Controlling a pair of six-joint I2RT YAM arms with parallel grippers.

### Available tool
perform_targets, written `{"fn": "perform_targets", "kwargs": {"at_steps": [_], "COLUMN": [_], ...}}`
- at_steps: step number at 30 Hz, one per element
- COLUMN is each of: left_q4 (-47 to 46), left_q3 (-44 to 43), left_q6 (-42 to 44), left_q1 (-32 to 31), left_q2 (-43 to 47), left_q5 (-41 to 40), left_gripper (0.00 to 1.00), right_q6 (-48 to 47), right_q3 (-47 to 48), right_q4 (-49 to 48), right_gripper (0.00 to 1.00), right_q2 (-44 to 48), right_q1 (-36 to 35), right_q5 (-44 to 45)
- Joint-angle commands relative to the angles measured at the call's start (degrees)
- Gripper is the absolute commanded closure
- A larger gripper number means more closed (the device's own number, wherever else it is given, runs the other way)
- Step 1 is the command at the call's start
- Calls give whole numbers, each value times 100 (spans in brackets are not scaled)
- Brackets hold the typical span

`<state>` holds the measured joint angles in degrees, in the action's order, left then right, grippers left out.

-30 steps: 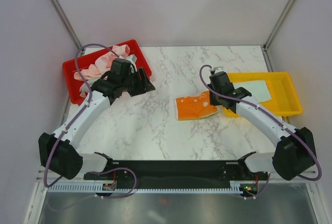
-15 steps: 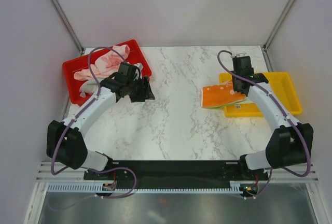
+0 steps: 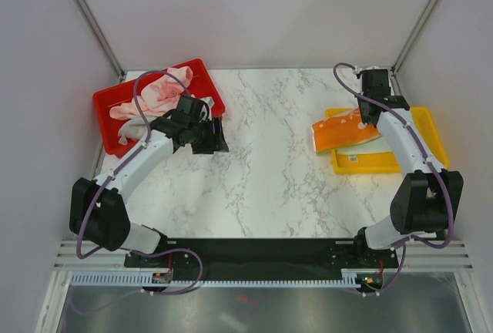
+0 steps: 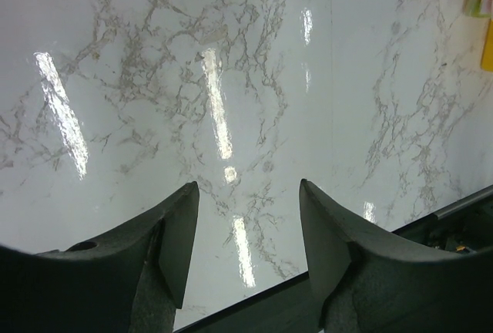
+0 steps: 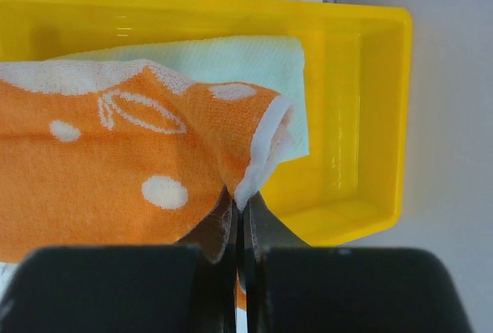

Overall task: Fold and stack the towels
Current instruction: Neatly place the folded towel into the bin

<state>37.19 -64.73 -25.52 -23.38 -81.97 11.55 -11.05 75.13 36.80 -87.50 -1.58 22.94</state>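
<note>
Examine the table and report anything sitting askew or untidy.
The orange towel, pinched by the right end effector, lies slanted and overhangs the yellow tray's rim toward the table centre, not squared on the mint towel beneath. In the red tray, pink towels lie crumpled and unfolded.

Upper towel (image 5: 115,163) over lower towel (image 5: 246,59), right tray (image 3: 435,136)

two plastic trays: one red tray (image 3: 102,117) and one yellow tray (image 3: 377,166). two towels at the yellow tray: one orange towel (image 3: 335,134) with white print, one pale mint towel (image 5: 239,59). one heap of pink towels (image 3: 154,95) in the red tray, too bunched to count. two robot arms: left arm (image 3: 131,167), right arm (image 3: 404,144). one marble table (image 3: 262,179).
</note>
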Motion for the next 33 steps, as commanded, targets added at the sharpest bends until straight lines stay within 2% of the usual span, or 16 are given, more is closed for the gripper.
{"fn": "perform_targets", "kwargs": {"at_steps": [1,11,26,33], "left_q4": [-71,-142,-300,-291], "left_q3": [-22,22,-31,22], "left_q6": [284,390,390,407], "left_q1": [0,0,26,26], "left_q2": [-20,208,199,401], "left_q5": [23,-250,-347,-610], "left_gripper": [37,32,32,31], "right_q6": [-362,-443,-337,-565], "right_q3": [274,282,335,458], "right_q4": [-172,-322,-393,-401], "right_gripper": [100,100,100,100], "right_q2": [-21,-425,-513,-539], "right_q1": [123,536,844,923], "right_q5": [-35,-228,-237,-334]}}
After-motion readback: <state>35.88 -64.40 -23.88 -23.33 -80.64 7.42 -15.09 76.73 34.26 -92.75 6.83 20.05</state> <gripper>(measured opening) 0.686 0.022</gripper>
